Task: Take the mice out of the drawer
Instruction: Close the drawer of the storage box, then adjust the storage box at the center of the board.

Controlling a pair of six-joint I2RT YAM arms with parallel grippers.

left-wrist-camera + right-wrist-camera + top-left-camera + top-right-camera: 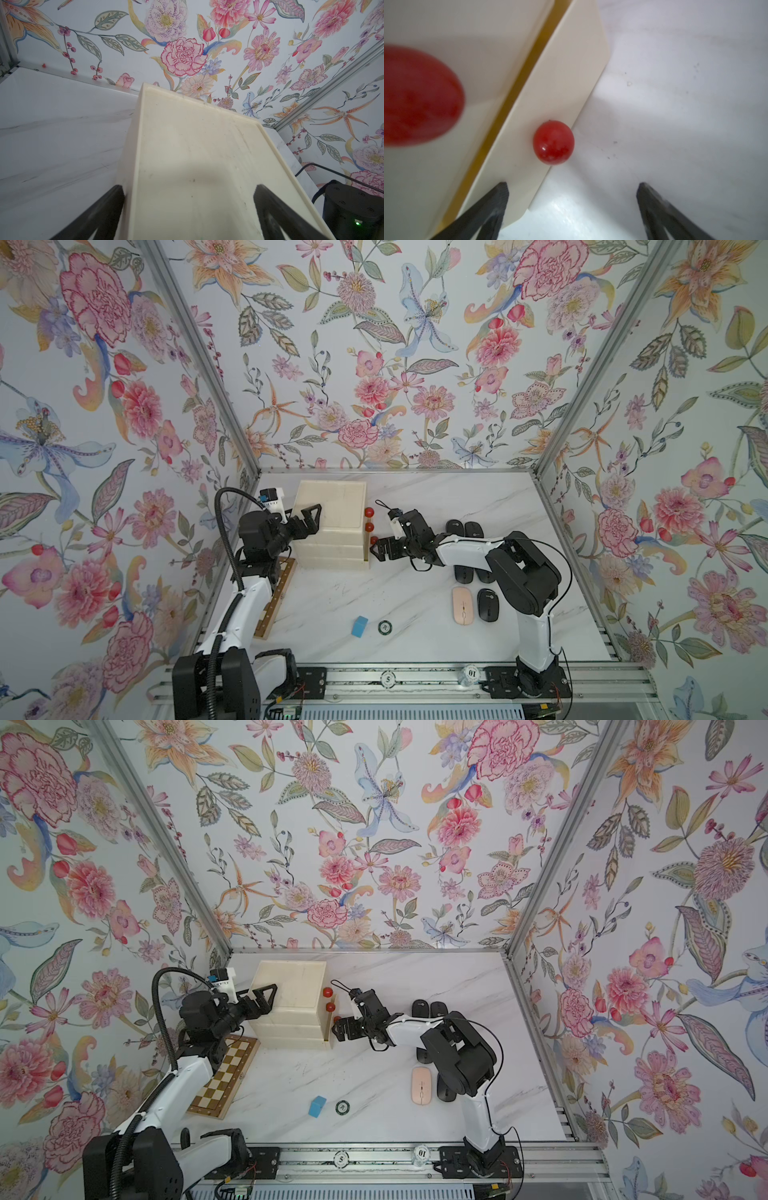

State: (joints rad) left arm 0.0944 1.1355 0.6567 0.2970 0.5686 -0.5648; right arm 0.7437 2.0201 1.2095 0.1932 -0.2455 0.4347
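- right gripper [572,186]: jaws stood wide apart and empty, aimed at the lowest red knob [553,143], close in front of it; no contact seen in the wrist view
- that knob sat on the bottom drawer front [560,93], which stood a crack out of the cream drawer unit [332,506], with a yellow gap showing; the drawer's inside was not visible
- left gripper [189,187]: also spread open and held nothing, with one finger over the unit's top and the other down beside its side wall; looked like bracing, but touch could not be told
- mice: all six lay out on the table [374,605] beside the right arm
- pink mouse [462,605] and a black mouse [487,605] lay side by side nearest the front
- a middle black pair [463,573] was partly hidden under the forearm, and a rear black pair [455,526] lay further back
- judged: the taking-out looked done, with six counted outside; probably only shutting the drawer or backing off was left
- blue block [360,626], round chip [385,627] and chessboard [224,1077] lay apart from the mice, not part of the job
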